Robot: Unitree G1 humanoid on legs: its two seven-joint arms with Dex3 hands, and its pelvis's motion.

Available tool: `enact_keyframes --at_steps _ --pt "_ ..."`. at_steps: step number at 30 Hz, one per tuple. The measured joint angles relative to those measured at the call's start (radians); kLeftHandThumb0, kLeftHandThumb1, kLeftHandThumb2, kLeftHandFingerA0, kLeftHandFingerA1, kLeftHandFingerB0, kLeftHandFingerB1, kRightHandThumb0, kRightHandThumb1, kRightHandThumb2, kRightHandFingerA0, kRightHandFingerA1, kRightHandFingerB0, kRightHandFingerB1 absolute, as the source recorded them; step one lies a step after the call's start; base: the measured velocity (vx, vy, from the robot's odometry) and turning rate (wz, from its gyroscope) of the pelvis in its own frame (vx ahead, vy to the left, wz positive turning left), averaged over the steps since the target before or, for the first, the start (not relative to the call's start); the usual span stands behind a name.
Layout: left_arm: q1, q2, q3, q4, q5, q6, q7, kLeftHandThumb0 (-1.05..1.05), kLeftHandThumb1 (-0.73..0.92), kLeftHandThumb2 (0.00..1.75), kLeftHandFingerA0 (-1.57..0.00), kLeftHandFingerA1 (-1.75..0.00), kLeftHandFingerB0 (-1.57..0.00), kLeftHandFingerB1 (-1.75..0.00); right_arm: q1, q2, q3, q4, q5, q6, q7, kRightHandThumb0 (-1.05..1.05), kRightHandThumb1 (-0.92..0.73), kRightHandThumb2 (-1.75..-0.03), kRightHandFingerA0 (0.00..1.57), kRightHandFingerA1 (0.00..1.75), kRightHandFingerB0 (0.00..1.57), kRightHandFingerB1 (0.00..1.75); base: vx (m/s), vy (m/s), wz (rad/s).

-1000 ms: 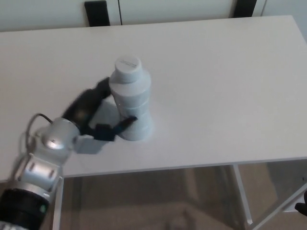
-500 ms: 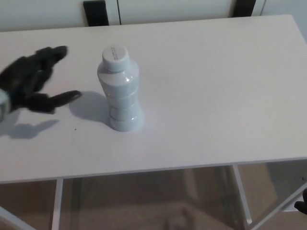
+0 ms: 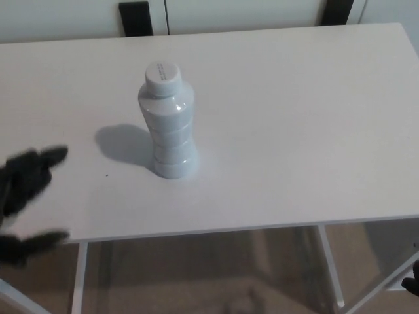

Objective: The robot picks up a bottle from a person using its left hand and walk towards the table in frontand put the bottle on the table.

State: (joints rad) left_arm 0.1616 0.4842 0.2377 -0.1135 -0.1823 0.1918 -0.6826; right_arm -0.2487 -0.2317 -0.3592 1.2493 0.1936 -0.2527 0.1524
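Observation:
A white ribbed bottle (image 3: 168,122) with a white cap stands upright on the white table (image 3: 294,118), left of the middle. My left hand (image 3: 25,203) is at the picture's left edge, over the table's front edge, well clear of the bottle. It is blurred, with its fingers spread and nothing in them. Only a dark sliver of my right hand (image 3: 412,284) shows at the bottom right corner, below the table.
The table's front edge runs across the lower part of the view, with white legs (image 3: 329,271) and the floor below. Two dark objects (image 3: 135,17) stand beyond the far edge against a white wall.
My left hand let go of the bottle, swung out to the left and then drew back toward the table's front edge. The bottle stays standing.

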Motion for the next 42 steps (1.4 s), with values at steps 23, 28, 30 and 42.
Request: enact_keyframes --at_steps 23,28,30,42 --pt "0.680 -0.057 0.117 -0.059 -0.102 -0.183 -0.250 -0.50 0.65 0.77 -0.32 -0.45 -0.24 -0.41 0.080 -0.001 0.033 0.007 -0.021 -0.001 -0.005 -0.37 -0.49 -0.70 0.62 0.78 0.45 0.66 0.00 0.000 0.00" --pt "0.595 -0.067 0.068 0.060 -0.031 -0.212 -0.158 -0.47 0.69 0.60 -0.37 -0.38 -0.28 -0.32 0.106 -0.001 0.059 0.011 -0.037 -0.002 -0.012 -0.39 -0.49 -0.69 0.63 0.81 0.47 0.67 0.00 0.000 0.00" --pt "0.535 -0.069 0.043 0.122 -0.002 -0.215 -0.116 -0.56 0.57 0.81 -0.32 -0.48 -0.20 -0.42 0.111 -0.001 0.070 0.012 -0.043 -0.002 -0.017 -0.39 -0.48 -0.70 0.61 0.79 0.46 0.66 0.00 0.000 0.00" --pt "0.198 -0.102 -0.097 0.552 0.133 -0.220 0.110 -0.55 0.79 0.64 -0.26 -0.36 -0.23 -0.31 0.161 0.000 0.123 0.007 -0.075 -0.017 -0.019 -0.42 -0.37 -0.96 0.37 0.69 0.29 0.63 0.00 0.000 0.00"
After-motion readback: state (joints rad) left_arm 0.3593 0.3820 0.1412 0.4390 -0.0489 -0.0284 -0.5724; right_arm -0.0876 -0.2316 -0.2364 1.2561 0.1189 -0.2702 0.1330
